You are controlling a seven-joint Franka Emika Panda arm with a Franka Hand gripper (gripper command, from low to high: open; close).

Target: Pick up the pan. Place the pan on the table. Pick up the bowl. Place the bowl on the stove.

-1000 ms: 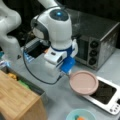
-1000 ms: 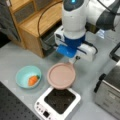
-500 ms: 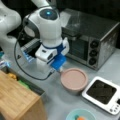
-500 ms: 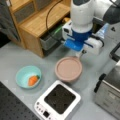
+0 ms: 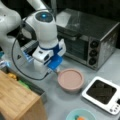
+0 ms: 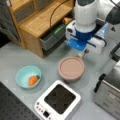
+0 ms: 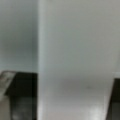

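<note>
Mid-table, beside the bare stove and off it, pink pan by its stub handle at the gripper, grip closed on it; teal bowl near the table's edge

The arm is clad in glossy white rounded shells, with a blue glowing ring on top. A blue-and-white wrist block and a black looping cable are seen.

Pan held just above table, beside stove.
</note>
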